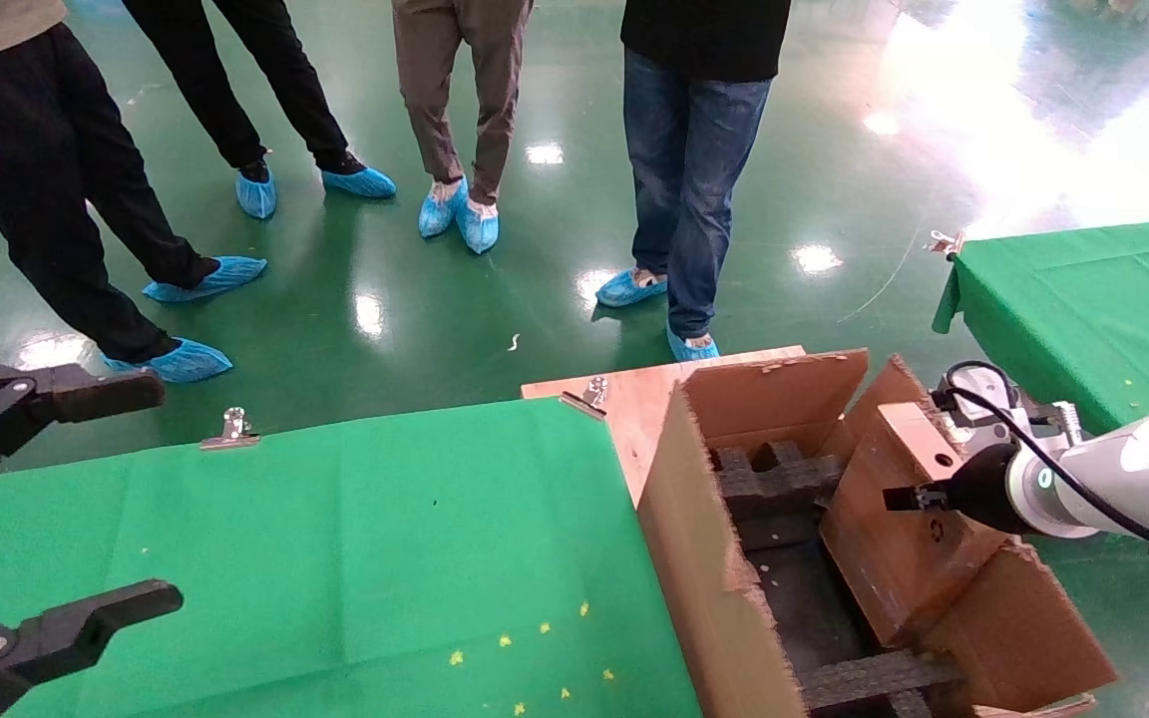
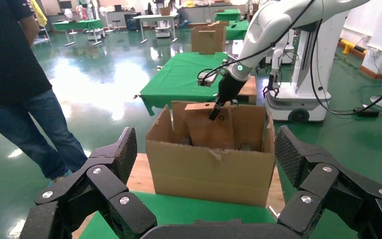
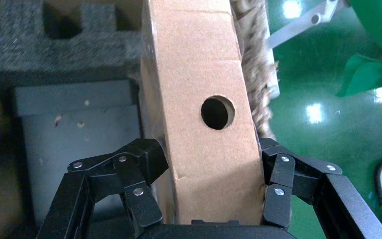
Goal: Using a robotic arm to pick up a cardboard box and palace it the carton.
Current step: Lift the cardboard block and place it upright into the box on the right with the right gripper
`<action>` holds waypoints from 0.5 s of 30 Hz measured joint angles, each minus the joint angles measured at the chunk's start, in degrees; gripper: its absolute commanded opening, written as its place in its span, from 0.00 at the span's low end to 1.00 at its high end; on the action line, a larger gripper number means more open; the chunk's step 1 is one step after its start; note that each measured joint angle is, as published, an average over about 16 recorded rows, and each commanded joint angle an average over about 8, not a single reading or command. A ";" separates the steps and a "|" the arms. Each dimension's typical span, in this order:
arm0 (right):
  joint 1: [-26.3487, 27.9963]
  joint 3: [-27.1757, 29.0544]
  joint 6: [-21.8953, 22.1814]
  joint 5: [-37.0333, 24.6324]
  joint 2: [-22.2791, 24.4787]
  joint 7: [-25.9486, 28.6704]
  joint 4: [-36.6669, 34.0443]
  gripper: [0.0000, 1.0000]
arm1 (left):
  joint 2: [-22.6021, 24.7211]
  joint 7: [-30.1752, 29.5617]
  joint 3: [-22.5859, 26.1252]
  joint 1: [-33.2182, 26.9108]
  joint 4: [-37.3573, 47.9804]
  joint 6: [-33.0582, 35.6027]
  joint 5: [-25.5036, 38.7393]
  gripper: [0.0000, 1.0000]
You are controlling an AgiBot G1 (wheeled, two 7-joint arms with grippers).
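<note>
From the head camera, the robotic arm [image 1: 1123, 474] reaches in from three o'clock, its right gripper [image 1: 919, 497] clamped on the cardboard box [image 1: 909, 519]. The box stands on edge, tilted, its lower end down inside the carton [image 1: 734, 558] at the right wall, its long axis running from twelve toward five o'clock. No writing on it can be read. The left gripper [image 1: 66, 499] hangs wide open and empty at nine o'clock over the green table [image 1: 355, 558].

The left wrist camera shows its own fingers [image 2: 114, 164] spread apart, with the carton beyond them.

The right wrist camera shows fingers [image 3: 278, 174] pressing both broad faces of the box, the narrow side with its round hole [image 3: 216, 112] facing the lens, black foam [image 3: 54, 45] behind.
</note>
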 measured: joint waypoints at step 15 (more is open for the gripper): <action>-0.39 -0.49 -1.17 1.20 -0.44 -0.59 -0.05 0.00 | 0.00 0.00 0.00 0.00 0.00 0.00 0.00 1.00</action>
